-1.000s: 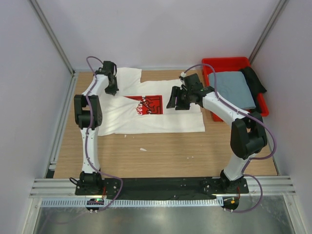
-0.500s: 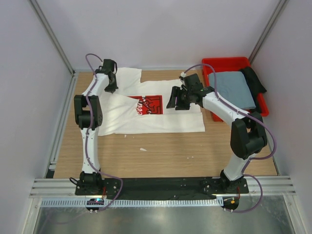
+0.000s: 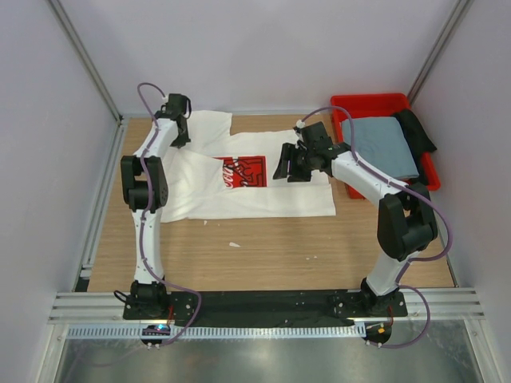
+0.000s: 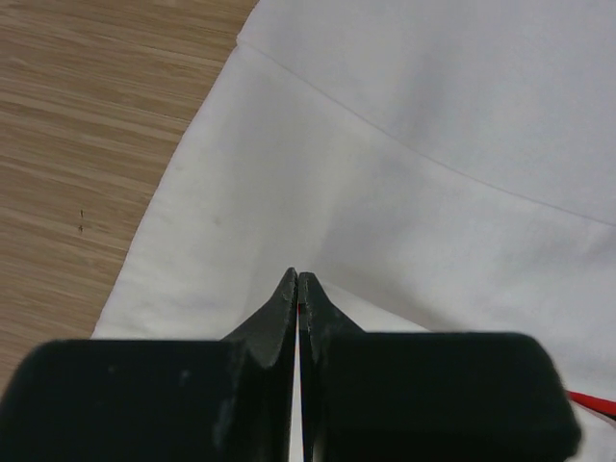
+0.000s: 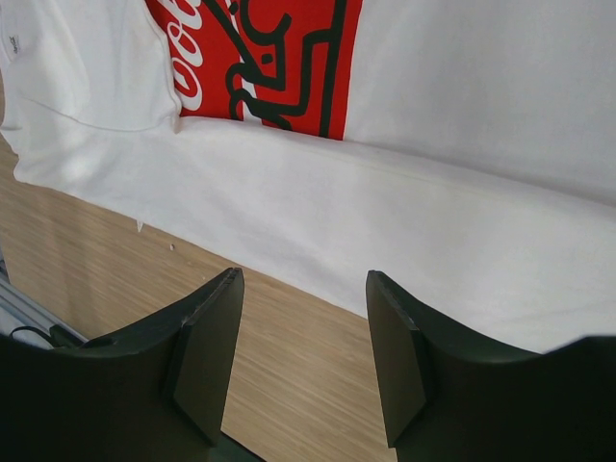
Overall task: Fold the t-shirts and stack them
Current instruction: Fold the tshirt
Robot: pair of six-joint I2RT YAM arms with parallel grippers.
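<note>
1. while the left arm is reaching toward the far left corner of the surface (image 3: 279, 247), the left fingers (image 4: 296, 294) are pressing fully together. they are pinching a small raised fold of the white t-shirt (image 3: 263, 199) at their tips, near its left sleeve.
2. seen from the left wrist, a thin sliver of white is showing in the seam between those fingers, and a low ridge of cloth is running from the tips off to the right.
3. the right fingers (image 3: 284, 171) are standing apart, released and gripping nothing. they are hovering over the right part of the white t-shirt, just beside the red print (image 3: 246, 171).
4. from the right wrist, only the shirt's white edge and bare wood are showing in the gap between those two fingers.
5. the white t-shirt is lying spread across the far half of the surface with its print facing up. it is mostly flat, with soft creases, and the cloth is bunching toward the left fingers.
6. the grey-blue t-shirt (image 3: 382, 144) is lying folded flat inside the red bin (image 3: 371, 102) at the far right, apart from both sets of fingers.
</note>
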